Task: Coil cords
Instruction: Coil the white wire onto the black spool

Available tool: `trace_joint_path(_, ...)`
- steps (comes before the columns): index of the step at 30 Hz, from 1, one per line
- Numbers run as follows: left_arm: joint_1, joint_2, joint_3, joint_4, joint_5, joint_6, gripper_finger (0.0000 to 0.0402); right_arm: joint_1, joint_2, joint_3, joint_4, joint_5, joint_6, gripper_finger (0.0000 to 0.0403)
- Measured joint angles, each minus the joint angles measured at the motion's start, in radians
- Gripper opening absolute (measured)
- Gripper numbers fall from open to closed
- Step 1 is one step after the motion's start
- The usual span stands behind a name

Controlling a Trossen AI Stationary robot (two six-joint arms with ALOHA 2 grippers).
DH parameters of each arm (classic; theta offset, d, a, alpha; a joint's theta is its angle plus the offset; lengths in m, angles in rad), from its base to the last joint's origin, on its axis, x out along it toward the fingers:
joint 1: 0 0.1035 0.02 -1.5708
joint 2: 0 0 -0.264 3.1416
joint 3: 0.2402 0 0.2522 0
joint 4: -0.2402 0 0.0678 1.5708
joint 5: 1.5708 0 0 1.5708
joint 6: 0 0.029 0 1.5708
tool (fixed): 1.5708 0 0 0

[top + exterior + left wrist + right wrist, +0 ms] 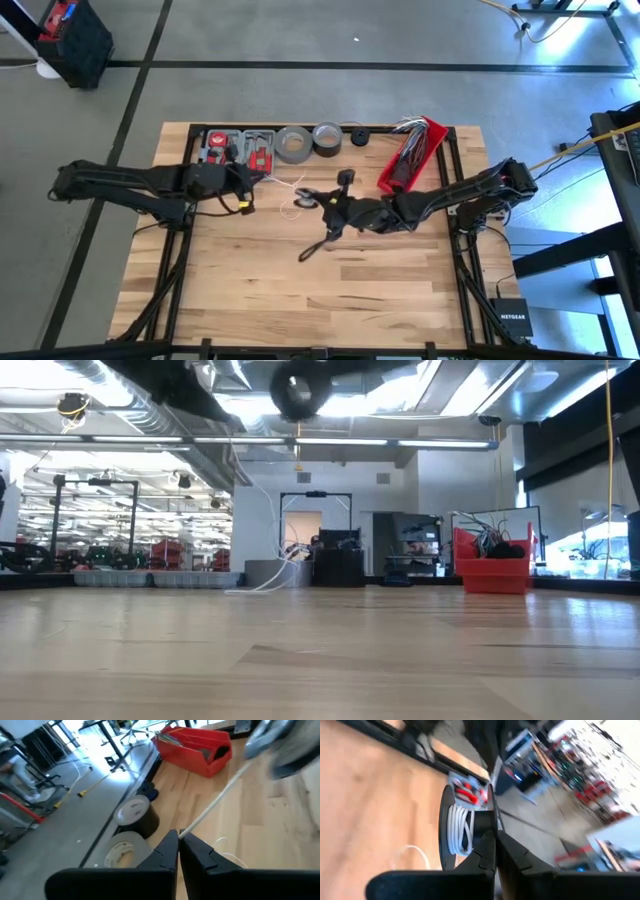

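Note:
A white cord [215, 800] runs taut between my two grippers above the table's middle. My left gripper [178, 837] is shut on it; in the high view it [266, 185] is left of centre. The cord's other end is wound in white turns [460, 831] on a round black puck [446, 827], which my right gripper [495, 834] is shut on. In the high view that gripper [320, 200] is at mid-table, and the low view shows the puck [296, 395] high above the wood. A slack loop of white cord [295, 208] lies on the table below them. My left gripper pinches the white cord [183, 833] between its two fingertips, a single strand. The fingers point nearly level toward the table's right. From them the cord runs straight and taut, clear of the table, toward my right gripper. My right gripper pinches the black puck at its thin disc edge [491, 820], beside the white windings. The fingers come nearly level from the table's right. The puck is lifted clear of the table with its discs on edge.
Along the far edge stand a red bin of cables [410, 155], two tape rolls [292, 143] [327, 137] and a tray of red tools [235, 148]. The near half of the wooden table [300, 300] is bare wood.

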Motion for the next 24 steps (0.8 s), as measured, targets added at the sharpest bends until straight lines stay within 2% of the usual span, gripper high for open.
trace_joint_path(6, -0.012, -0.010, 0.000, 0.017, 0.098, -0.018, 0.0002, -0.068, 0.023, -0.035, 0.007, 0.044, 0.033, 0.0005)
trace_joint_path(13, -0.058, 0.070, -0.005, 0.216, 0.254, -0.001, 0.0003, -0.136, 0.105, -0.037, 0.161, 0.035, 0.047, 0.0005)
trace_joint_path(19, -0.068, 0.207, -0.005, 0.382, 0.268, 0.021, 0.0006, -0.153, 0.141, -0.037, 0.309, 0.026, 0.056, 0.0005)
trace_joint_path(24, -0.055, 0.302, -0.005, 0.495, 0.269, 0.021, 0.0007, -0.152, 0.140, -0.036, 0.408, -0.094, 0.110, 0.0005)
